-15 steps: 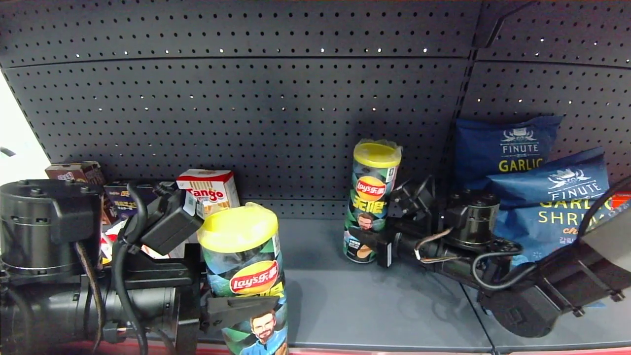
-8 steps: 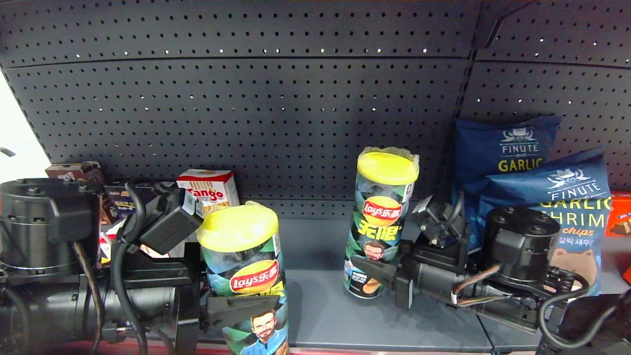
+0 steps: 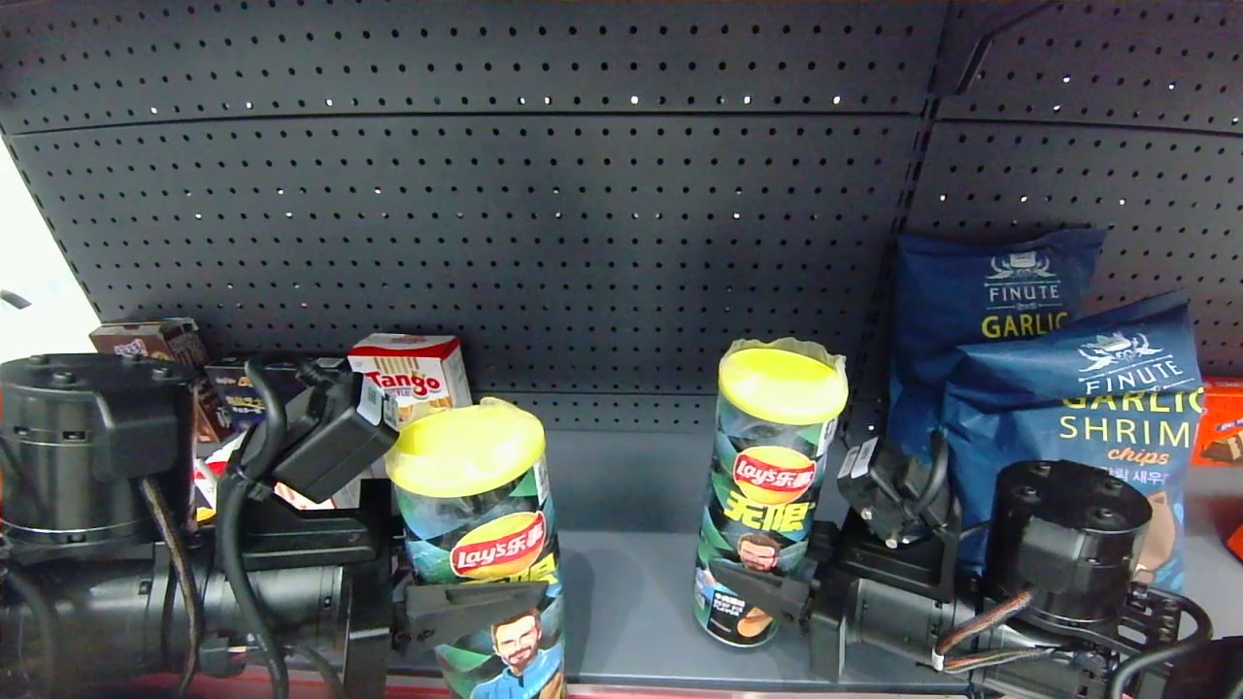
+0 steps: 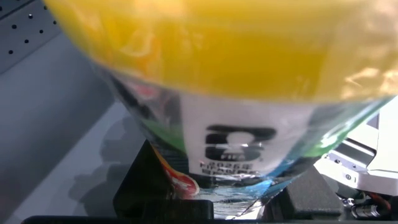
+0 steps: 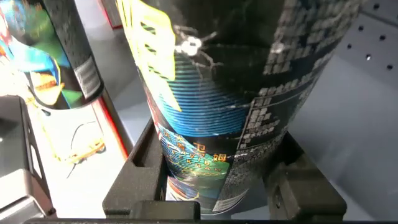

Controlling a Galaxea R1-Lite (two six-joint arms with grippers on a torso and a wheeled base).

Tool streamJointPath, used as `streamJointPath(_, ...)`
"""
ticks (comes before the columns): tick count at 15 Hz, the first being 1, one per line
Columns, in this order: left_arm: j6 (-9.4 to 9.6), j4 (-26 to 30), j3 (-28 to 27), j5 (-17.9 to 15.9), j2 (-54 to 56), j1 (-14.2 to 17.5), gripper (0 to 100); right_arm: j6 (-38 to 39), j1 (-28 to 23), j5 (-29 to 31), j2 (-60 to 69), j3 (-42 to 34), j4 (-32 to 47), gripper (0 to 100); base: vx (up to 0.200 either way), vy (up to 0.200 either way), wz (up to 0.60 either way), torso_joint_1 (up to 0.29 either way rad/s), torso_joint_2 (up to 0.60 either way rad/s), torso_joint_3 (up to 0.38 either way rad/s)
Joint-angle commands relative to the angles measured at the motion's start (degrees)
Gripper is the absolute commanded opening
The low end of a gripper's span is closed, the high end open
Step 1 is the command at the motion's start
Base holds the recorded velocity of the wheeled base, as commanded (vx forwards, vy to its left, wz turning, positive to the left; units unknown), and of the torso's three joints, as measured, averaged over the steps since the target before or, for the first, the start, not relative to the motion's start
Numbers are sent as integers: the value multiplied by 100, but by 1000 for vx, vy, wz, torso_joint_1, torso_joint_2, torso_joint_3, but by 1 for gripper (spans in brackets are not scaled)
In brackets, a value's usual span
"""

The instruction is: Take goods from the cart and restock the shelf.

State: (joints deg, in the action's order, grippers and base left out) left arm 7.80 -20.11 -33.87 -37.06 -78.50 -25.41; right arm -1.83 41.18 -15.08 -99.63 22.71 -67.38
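Two tall chip cans with yellow lids stand over the grey shelf board [image 3: 631, 592]. The left can [image 3: 476, 544] is at the shelf's front edge, and my left gripper [image 3: 476, 607] is shut on its lower body. In the left wrist view the left can [image 4: 236, 124] rises from between the left gripper [image 4: 205, 199] fingers. The right can [image 3: 772, 485] leans slightly near the middle right, with my right gripper [image 3: 748, 597] shut on its base. The right wrist view shows the right can [image 5: 236, 93] clamped in the right gripper [image 5: 217, 186]. I cannot tell whether the left can rests on the board.
A white and red wafer box [image 3: 413, 374] and brown boxes [image 3: 155, 340] stand at the back left. Blue chip bags [image 3: 1068, 388] lean against the pegboard wall [image 3: 534, 214] at the right, with an orange pack [image 3: 1224, 422] beyond. Open board lies between the cans.
My right gripper has carried its can from the back of the shelf toward the front and slightly right. The left arm and its can have stayed in place.
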Motion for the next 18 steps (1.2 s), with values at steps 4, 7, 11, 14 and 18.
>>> streamJointPath(4, 2, -10, -6, -3, -17, 9, 0, -2, 4, -4, -214, -91, -65, 0, 0, 0, 0, 0, 0, 0)
streamJointPath(7, 2, -10, -6, -3, -17, 9, 0, -2, 4, 5, -478, -39, -364, 0, 0, 0, 0, 0, 0, 0)
streamJointPath(11, 2, -10, -6, -3, -17, 9, 0, -11, 4, -4, -531, -74, -390, 0, 0, 0, 0, 0, 0, 0)
streamJointPath(14, 2, -10, 3, -3, -17, 9, 0, -19, -22, -4, -522, -109, -399, 0, 0, 0, 0, 0, 0, 0)
streamJointPath(18, 2, -10, 12, -3, -8, 9, 0, -19, -22, 14, -443, -188, -408, 100, 0, 0, 0, 0, 0, 0)
